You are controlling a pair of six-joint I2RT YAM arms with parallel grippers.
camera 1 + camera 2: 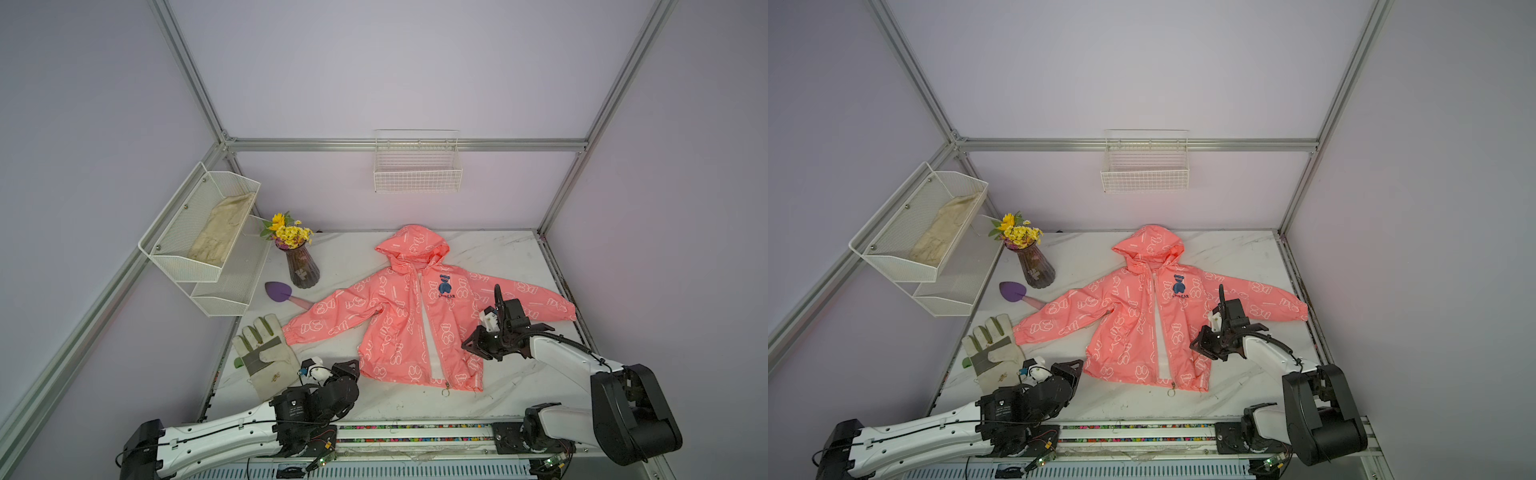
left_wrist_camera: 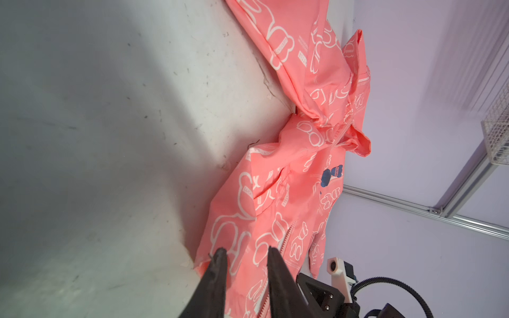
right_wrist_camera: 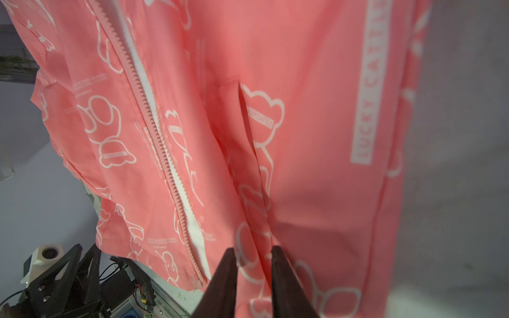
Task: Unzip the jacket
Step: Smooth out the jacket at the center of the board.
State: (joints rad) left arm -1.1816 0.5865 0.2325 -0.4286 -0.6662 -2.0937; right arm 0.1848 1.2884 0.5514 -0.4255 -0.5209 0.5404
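At the left of the table, a beige work glove is partly covered by the left arm. One sleeve cuff of the jacket is seen just beside the glove's fingers; whether they touch cannot be told. The left claw is hard to make out in both top views, being masked by its own wrist. In the left wrist view its fingers are seen parted at the hem corner, released, with nothing clamped. The hem is cut off there by the frame edge.

The jacket is laid flat, front up, in the middle of the table. Its long axis runs from the hood near the far wall to the hem at the near edge, leaning slightly, and the sleeves are spread to either side. The zipper is seen parted down to the ring pull at the hem; whether the bottom ends are joined cannot be told.

The jacket's side under the other sleeve is hidden by the right claw. Its fingers are parted, released, below a pocket slit. The nearer fabric is blurred in that wrist view.
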